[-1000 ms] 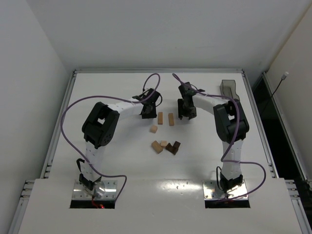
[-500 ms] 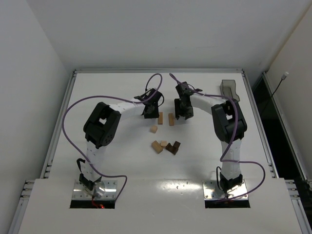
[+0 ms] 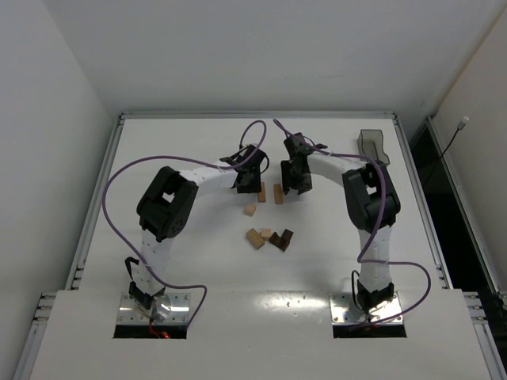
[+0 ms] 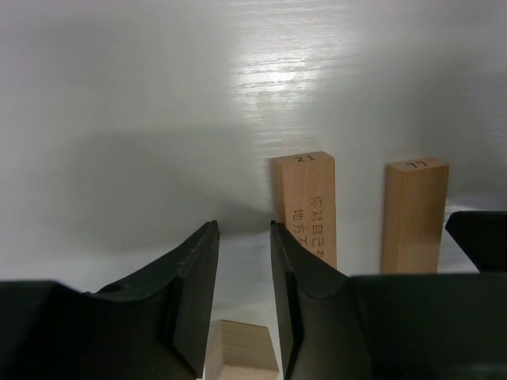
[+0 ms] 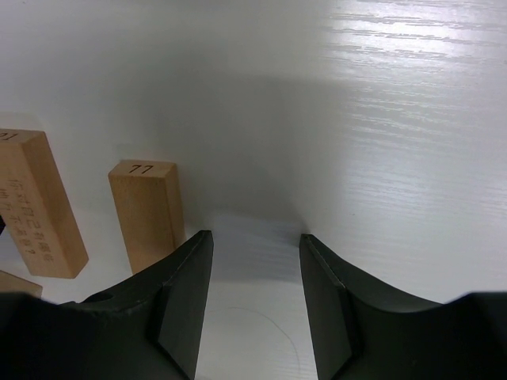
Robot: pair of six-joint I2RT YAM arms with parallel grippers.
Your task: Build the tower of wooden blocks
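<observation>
Left wrist view: tan block (image 4: 242,352) between the fingers (image 4: 190,309), cut off by the bottom edge. Foot of block 21 (image 4: 305,206) hidden behind a finger, and foot of block 77 (image 4: 414,215) hidden likewise. Black shape (image 4: 479,237) cropped by the right edge, not identifiable.

Right wrist view: block 21 clipped by the left edge, base of block 77 behind a finger, tan sliver (image 5: 12,283) cropped at lower left.

Top view: too small to tell the jaw gap on left gripper (image 3: 246,187) or right gripper (image 3: 295,188). Cannot count the dark blocks (image 3: 281,239). Near end of bin (image 3: 371,144) behind the right arm.
</observation>
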